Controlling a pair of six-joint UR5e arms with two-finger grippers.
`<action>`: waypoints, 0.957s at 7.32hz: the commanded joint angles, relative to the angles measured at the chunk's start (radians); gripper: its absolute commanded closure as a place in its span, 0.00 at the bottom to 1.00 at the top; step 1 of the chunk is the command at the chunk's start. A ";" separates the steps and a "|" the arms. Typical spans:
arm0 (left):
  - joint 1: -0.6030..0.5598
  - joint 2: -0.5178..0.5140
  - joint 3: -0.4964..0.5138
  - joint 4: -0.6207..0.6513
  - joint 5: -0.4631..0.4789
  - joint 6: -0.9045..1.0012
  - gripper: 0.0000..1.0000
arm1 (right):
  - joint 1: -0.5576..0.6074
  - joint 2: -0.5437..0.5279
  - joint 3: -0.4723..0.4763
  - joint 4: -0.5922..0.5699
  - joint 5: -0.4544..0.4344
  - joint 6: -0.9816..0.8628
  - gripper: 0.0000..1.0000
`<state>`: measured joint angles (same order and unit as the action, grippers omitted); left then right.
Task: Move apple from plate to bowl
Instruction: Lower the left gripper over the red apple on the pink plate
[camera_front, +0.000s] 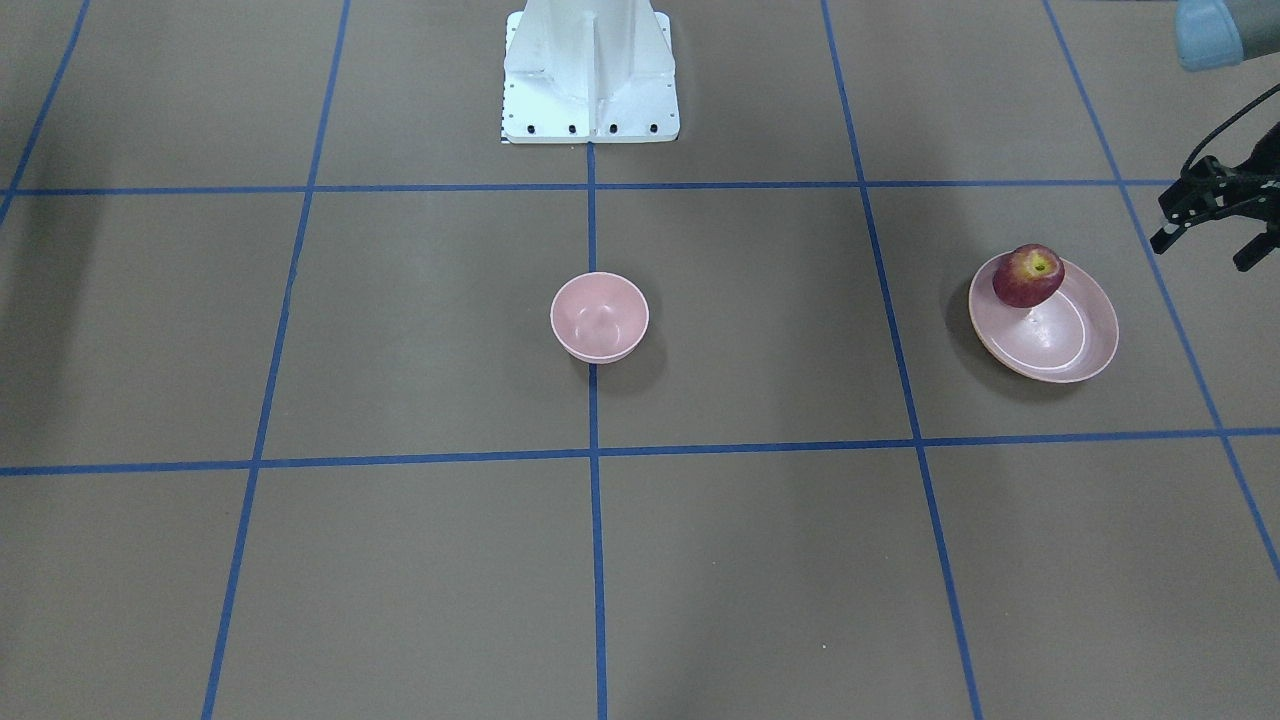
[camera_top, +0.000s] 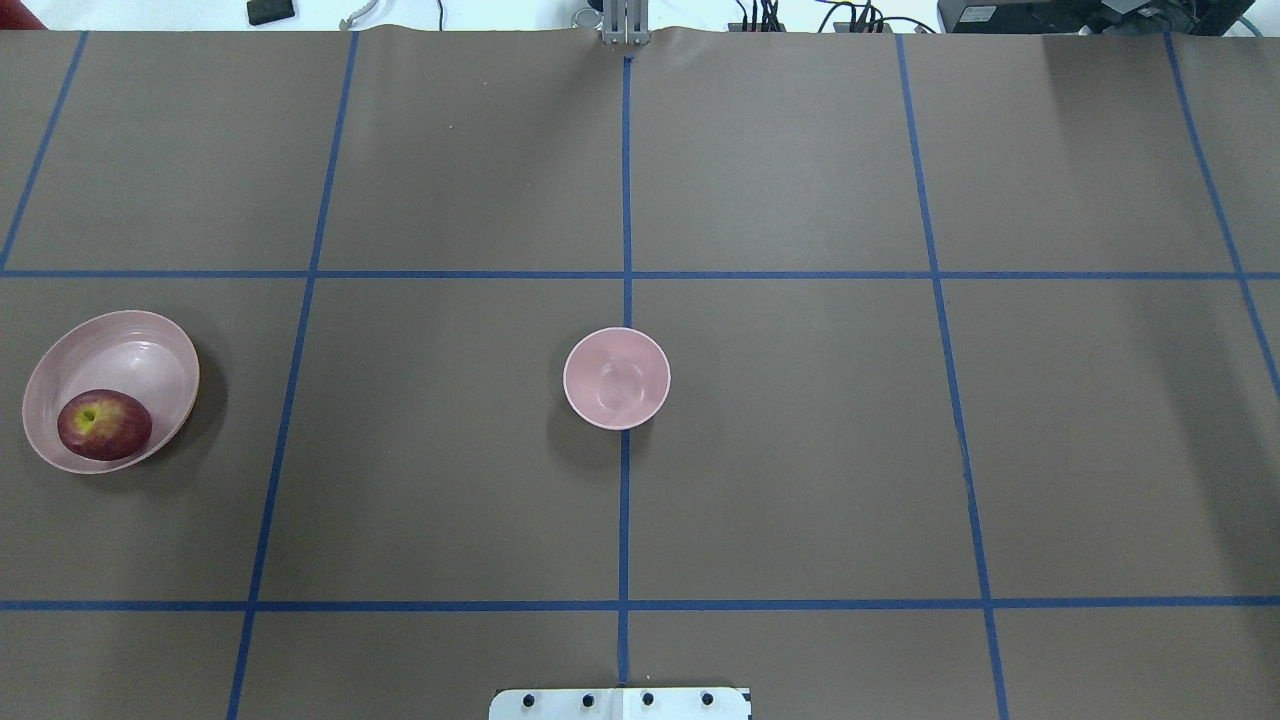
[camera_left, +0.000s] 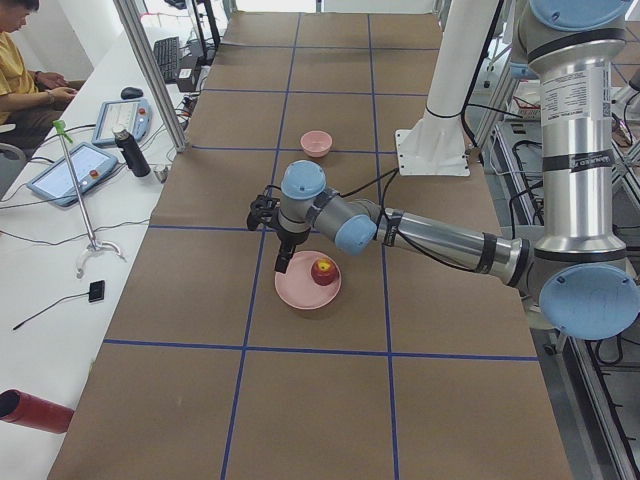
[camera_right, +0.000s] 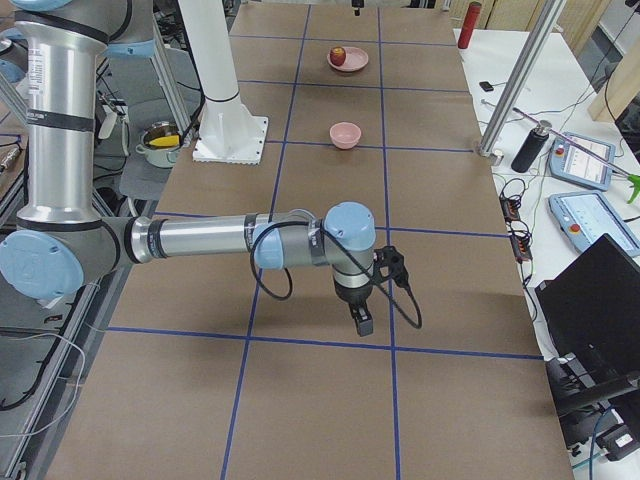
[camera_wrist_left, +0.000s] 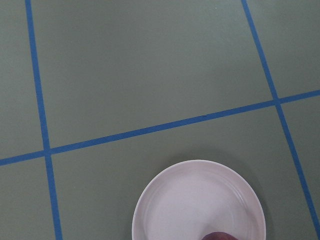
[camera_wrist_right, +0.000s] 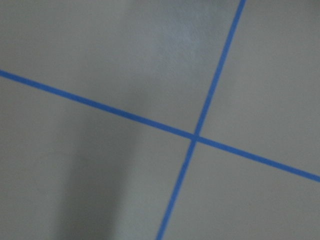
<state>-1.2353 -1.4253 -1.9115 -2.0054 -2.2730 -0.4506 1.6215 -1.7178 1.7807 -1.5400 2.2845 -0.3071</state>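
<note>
The dark-red apple (camera_front: 1028, 275) lies on the near-robot side of the wide pale-pink plate (camera_front: 1060, 345) on the robot's left side of the table; both also show in the overhead view, the apple (camera_top: 104, 424) on the plate (camera_top: 120, 345). The small pink bowl (camera_front: 599, 316) stands empty at the table's middle (camera_top: 616, 378). My left gripper (camera_front: 1205, 250) hangs open and empty above the table just beyond the plate's outer rim. The left wrist view shows the plate (camera_wrist_left: 195, 205) and a sliver of the apple (camera_wrist_left: 217, 236). My right gripper (camera_right: 360, 320) points down over bare table far from both; it is open.
The white robot pedestal (camera_front: 590, 75) stands behind the bowl. Blue tape lines grid the brown table. A side bench with tablets (camera_left: 70, 170), a metal post (camera_left: 150, 70) and a seated person (camera_left: 25, 60) runs along the operators' edge.
</note>
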 joint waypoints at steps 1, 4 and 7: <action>0.190 0.072 -0.001 -0.142 0.134 -0.181 0.01 | 0.038 -0.055 -0.007 0.003 0.000 -0.047 0.00; 0.333 0.077 0.003 -0.162 0.197 -0.255 0.01 | 0.038 -0.060 -0.007 0.003 -0.002 -0.044 0.00; 0.384 0.074 0.031 -0.161 0.225 -0.255 0.01 | 0.038 -0.060 -0.007 0.003 -0.002 -0.041 0.00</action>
<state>-0.8702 -1.3499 -1.8966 -2.1664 -2.0550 -0.7059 1.6597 -1.7778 1.7733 -1.5366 2.2826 -0.3500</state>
